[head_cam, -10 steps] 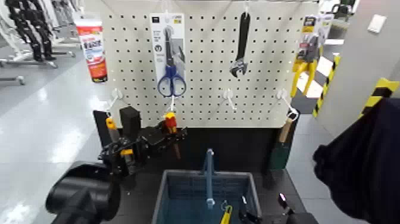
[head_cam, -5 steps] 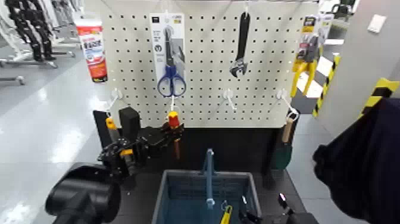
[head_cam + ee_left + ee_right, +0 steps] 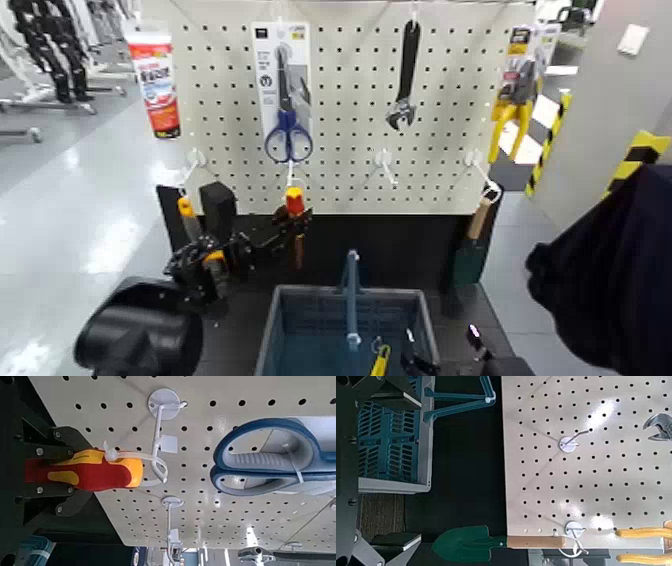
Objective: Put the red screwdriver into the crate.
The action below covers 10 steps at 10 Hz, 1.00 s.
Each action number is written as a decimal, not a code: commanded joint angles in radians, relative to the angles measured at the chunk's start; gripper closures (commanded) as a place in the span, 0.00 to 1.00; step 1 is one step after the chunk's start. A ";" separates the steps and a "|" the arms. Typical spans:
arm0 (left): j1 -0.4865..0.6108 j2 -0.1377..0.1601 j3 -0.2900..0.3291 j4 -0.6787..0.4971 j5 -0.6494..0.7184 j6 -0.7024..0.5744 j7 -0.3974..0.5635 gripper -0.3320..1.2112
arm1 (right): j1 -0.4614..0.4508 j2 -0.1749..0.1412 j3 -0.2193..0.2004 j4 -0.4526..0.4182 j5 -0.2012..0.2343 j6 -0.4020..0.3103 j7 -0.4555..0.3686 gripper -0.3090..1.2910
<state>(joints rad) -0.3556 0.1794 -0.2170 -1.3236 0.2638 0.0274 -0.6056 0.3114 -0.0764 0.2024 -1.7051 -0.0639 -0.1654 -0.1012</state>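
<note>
My left gripper [image 3: 290,224] is shut on the red screwdriver [image 3: 293,205] and holds it upright against the pegboard, under the scissors. In the left wrist view the fingers [image 3: 40,495] clamp the red-and-yellow handle [image 3: 95,469]. A white loop at the handle's end sits at the tip of a white hook [image 3: 162,455]. The grey-blue crate [image 3: 290,305] with its upright blue handle [image 3: 351,290] stands below and to the right of the screwdriver. It also shows in the right wrist view [image 3: 383,447]. My right gripper [image 3: 440,358] waits open at the crate's near right corner.
The pegboard holds packaged blue scissors [image 3: 288,135], a black wrench [image 3: 403,100], yellow pliers [image 3: 515,100] and a red-and-white tube [image 3: 155,80]. An orange-handled brush [image 3: 187,215] and a green trowel [image 3: 470,255] hang lower. A yellow tool [image 3: 380,358] lies in the crate.
My left gripper has shifted slightly right with the screwdriver, staying at the pegboard hook. The right arm and the crate have not moved.
</note>
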 commanded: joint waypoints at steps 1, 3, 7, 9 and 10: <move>0.044 -0.001 0.010 -0.065 0.005 0.019 0.006 0.95 | 0.000 0.000 0.000 -0.001 -0.002 0.003 0.000 0.28; 0.073 0.000 0.011 -0.114 0.015 0.029 0.010 0.95 | 0.000 0.000 0.002 -0.001 -0.002 0.004 0.000 0.28; 0.122 0.008 0.019 -0.215 0.031 0.060 0.018 0.95 | 0.000 0.000 0.002 -0.002 -0.004 0.010 0.000 0.28; 0.168 0.006 0.034 -0.290 0.048 0.128 0.033 0.95 | 0.002 0.000 0.000 -0.004 -0.005 0.012 0.000 0.28; 0.184 0.008 0.038 -0.319 0.055 0.170 0.040 0.95 | 0.003 0.001 -0.003 -0.004 -0.005 0.012 0.000 0.28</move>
<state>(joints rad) -0.1827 0.1860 -0.1819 -1.6219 0.3141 0.1696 -0.5676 0.3133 -0.0759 0.2012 -1.7087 -0.0689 -0.1535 -0.1012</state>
